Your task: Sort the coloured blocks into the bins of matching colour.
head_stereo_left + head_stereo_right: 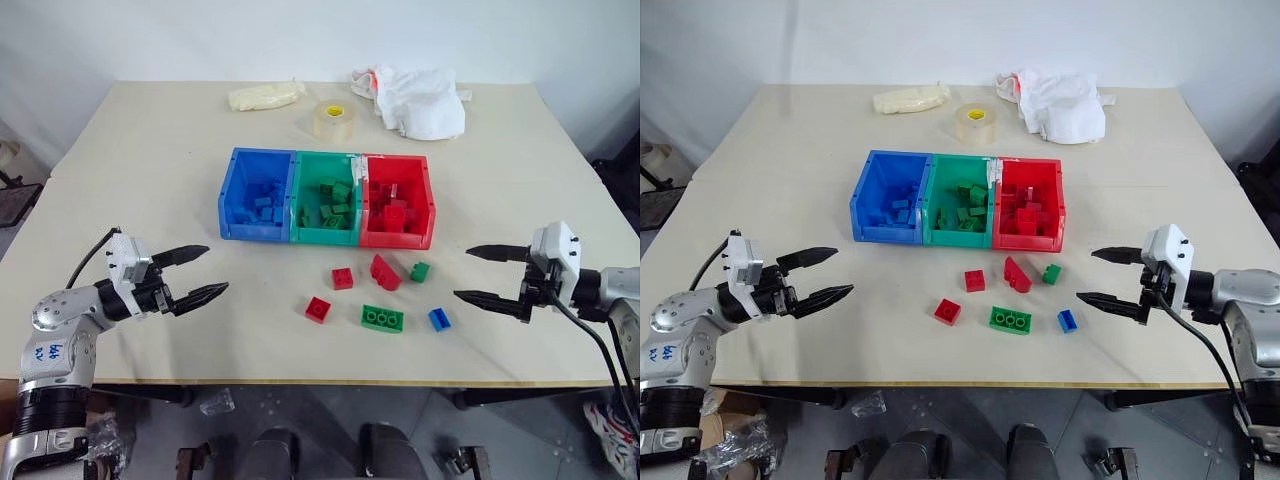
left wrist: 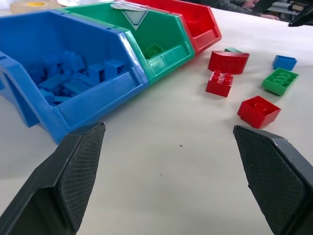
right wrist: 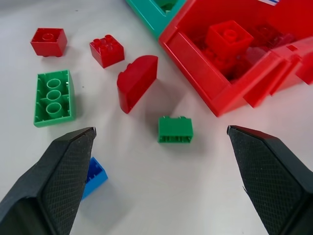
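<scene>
The robot's left gripper [image 1: 200, 273] hovers above the table's [image 1: 140, 150] left edge with its black fingers spread and nothing between them, aimed toward the centre. Ahead of it stand the three joined bins, blue bin [image 1: 240, 218], green bin [image 1: 326, 232] and red bin [image 1: 398, 237], each already holding bricks of its own colour. Six loose blocks lie on the bare tabletop in front of the bins: a small red brick [image 1: 318, 309] nearest the left gripper, a second red brick [image 1: 342, 278], the long green brick [image 1: 382, 318] lying with its long axis across the table, the red wedge [image 1: 385, 272], a small green brick [image 1: 420, 271] and a small blue brick [image 1: 439, 319]. The right gripper [image 1: 485, 273], likewise wide open and empty, points inward from the right edge. The blue brick lies just inward of its lower fingertip, so the right arm looks the nearer one for it and for the small green brick, while the left arm sits closer to the small red brick.
</scene>
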`<state>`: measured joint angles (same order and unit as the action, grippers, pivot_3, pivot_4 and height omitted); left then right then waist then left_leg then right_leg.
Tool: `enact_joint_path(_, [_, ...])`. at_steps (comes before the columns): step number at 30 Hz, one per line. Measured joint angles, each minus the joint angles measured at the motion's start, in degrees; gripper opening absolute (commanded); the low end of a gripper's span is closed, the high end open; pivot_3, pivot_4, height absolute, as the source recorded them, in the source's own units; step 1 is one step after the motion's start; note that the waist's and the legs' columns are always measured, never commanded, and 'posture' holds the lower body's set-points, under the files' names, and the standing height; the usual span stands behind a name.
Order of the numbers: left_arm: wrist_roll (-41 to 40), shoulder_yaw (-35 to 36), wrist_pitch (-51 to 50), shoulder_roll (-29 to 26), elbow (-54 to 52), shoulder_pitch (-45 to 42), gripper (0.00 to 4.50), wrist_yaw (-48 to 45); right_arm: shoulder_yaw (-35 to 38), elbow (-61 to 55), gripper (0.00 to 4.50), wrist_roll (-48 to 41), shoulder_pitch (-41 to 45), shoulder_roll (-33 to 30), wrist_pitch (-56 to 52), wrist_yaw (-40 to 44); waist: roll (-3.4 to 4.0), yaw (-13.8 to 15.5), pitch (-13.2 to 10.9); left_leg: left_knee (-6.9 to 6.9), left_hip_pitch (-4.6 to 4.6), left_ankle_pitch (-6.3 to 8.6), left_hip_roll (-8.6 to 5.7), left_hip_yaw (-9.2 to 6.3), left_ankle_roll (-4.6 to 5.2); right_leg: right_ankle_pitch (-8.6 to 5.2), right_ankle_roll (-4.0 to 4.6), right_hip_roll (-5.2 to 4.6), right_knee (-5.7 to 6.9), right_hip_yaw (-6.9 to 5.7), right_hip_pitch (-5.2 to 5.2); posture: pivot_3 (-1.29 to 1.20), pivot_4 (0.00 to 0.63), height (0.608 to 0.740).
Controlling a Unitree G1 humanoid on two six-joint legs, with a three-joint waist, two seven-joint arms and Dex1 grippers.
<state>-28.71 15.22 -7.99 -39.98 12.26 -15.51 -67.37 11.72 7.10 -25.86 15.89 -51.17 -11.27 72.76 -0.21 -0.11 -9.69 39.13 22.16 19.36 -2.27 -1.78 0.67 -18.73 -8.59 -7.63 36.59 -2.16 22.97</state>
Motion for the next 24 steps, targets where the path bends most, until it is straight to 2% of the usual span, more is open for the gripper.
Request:
enact_joint_path(9, [0.01,-0.99,-7.72,-1.26,-0.65,-1.89,4.45,1.54,0.04,-0.57,4.50,0.00,-1.10,-0.02,-0.23,-1.72,0.02,-0.02,-0.01,0.02,-0.03,0.00,-0.02,-0.24,0.00,0.00,0.00,-0.01,-0.11,-0.21,-0.22,0.00,0.150,0.740])
enact_joint_path(14, [0.35,-1.85,-6.23,-1.21,-1.56,-1.31,4.45,0.15,0.36,-1.09,4.50,0.65,-5.33,-2.83,-0.63,-0.89,0.09,0.21,-0.05,0.03,-0.03,0.00,-0.08,-0.47,0.00,0.00,0.00,-0.08,-0.20,-0.46,-0.39,0.00,0.150,0.740])
enact_joint_path(20, [0.11,-2.28,-3.42,-1.20,0.43,-1.56,4.45,-4.38,7.86,-0.36,4.50,2.00,-15.44,-10.08,-0.05,1.97,0.11,0.29,-0.06,0.03,-0.03,0.00,-0.06,-0.57,0.00,0.00,0.00,-0.05,-0.40,-0.59,-0.53,0.00,0.150,0.740])
enact_joint_path(24, [-0.03,-2.19,-1.64,-1.17,1.97,-1.55,4.45,-6.55,12.12,-0.54,4.50,2.31,-20.13,-11.83,-0.10,3.37,0.11,0.06,-0.06,0.02,-0.04,0.00,0.00,-0.55,0.00,0.00,0.00,-0.01,-0.56,-0.64,-0.62,0.00,0.150,0.740])
